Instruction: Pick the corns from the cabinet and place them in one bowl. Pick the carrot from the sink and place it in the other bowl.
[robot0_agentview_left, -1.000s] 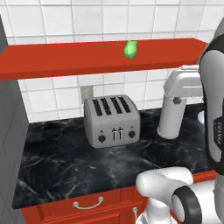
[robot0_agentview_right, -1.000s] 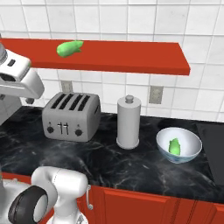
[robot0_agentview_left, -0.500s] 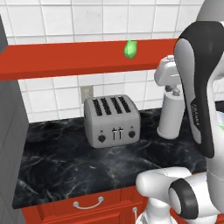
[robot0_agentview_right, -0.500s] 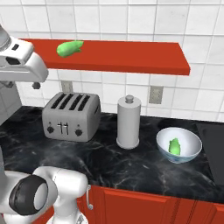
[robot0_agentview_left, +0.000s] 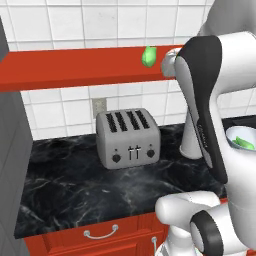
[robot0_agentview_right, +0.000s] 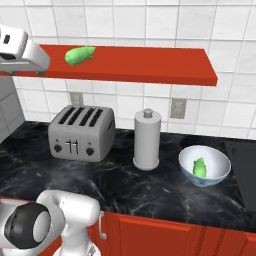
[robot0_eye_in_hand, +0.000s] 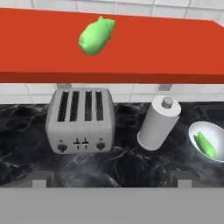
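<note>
The arm has swung across, hiding the canister (mostly).

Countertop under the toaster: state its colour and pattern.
Black with white marble veining; the countertop shows best in the right base view.

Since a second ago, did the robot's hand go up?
Yes. In the right base view the gripper has risen from toaster height to the red shelf, near the green corn.
</note>
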